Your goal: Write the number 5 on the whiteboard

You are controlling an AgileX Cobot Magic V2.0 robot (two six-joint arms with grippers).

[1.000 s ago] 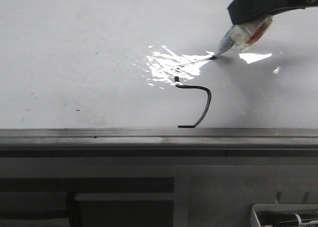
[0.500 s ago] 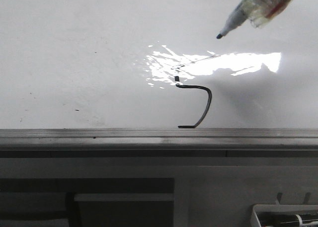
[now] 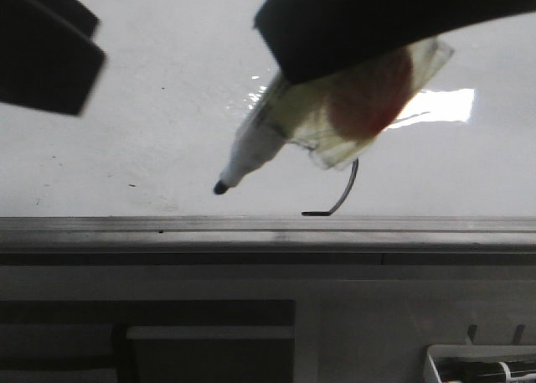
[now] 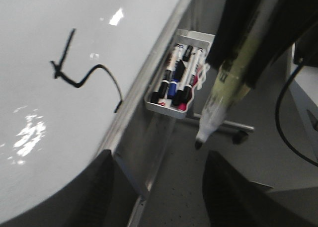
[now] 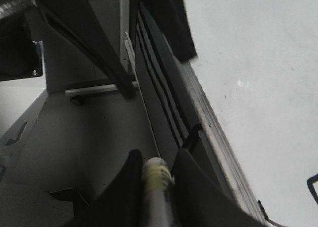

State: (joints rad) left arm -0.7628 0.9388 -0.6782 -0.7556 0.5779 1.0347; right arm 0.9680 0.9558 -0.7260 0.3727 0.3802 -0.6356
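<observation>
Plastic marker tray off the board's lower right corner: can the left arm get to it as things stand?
Probably not directly. The white plastic marker tray lies ahead of the left tool, which is open and empty, but the right tool's taped marker hangs between them.

Whiteboard [image 3: 151,131]: glossy white, bright glare patch, few black specks; grey rail along its edge.
Number 5 [image 4: 87,73]: thin black line.
Marker [image 3: 276,136]: white barrel, black tip, clear yellowish wrap with a red patch.
Right gripper [image 5: 155,180]: black.
Tray [image 4: 201,38]: white, with black, blue and red-pink pens.
</observation>
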